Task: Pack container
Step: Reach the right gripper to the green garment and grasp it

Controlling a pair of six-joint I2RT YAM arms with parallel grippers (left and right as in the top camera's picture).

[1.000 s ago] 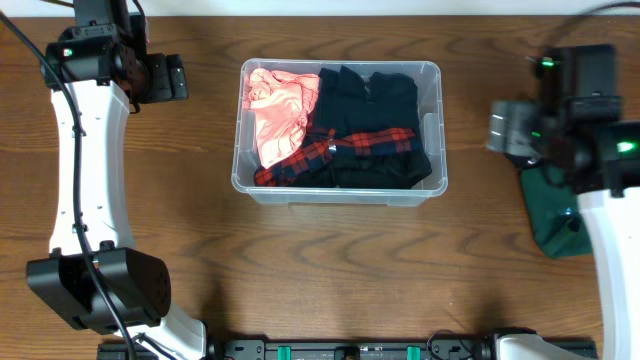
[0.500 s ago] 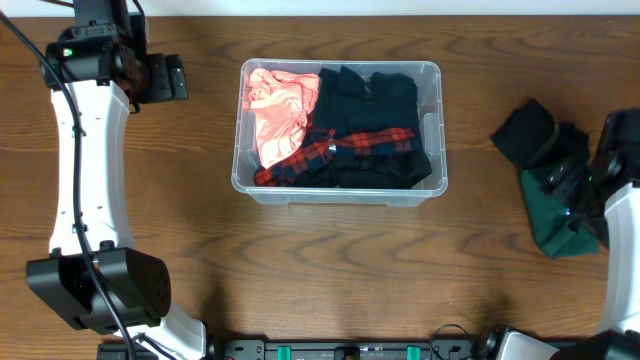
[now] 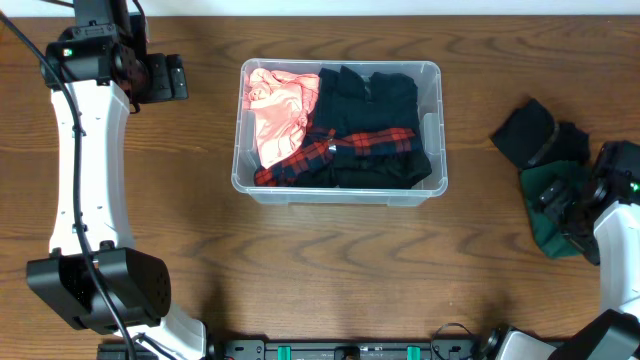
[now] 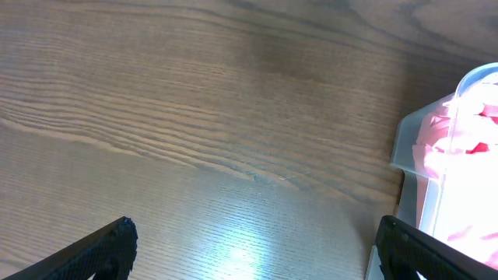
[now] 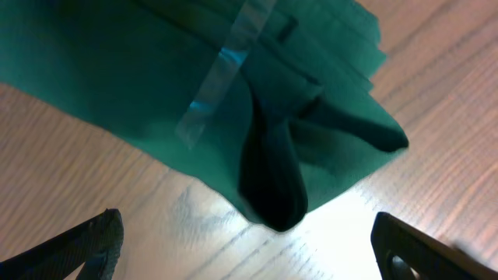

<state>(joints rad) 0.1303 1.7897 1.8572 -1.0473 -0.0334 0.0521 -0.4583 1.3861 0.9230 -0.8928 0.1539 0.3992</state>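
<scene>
Right tool (image 5: 249, 247) has shifted over the green cloth (image 3: 541, 233), half-hiding it.

A robot lab — two white arms (image 3: 85, 170) flank a wood-grain table (image 3: 330, 270).

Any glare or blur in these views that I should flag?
Overhead: evenly lit and sharp, container clearly readable. Left wrist: pale glare patch on the table near the bottom edge; left fingertips dark and soft. Right wrist: bright glare on the wood beside the green cloth; right fingertips blurred.
</scene>
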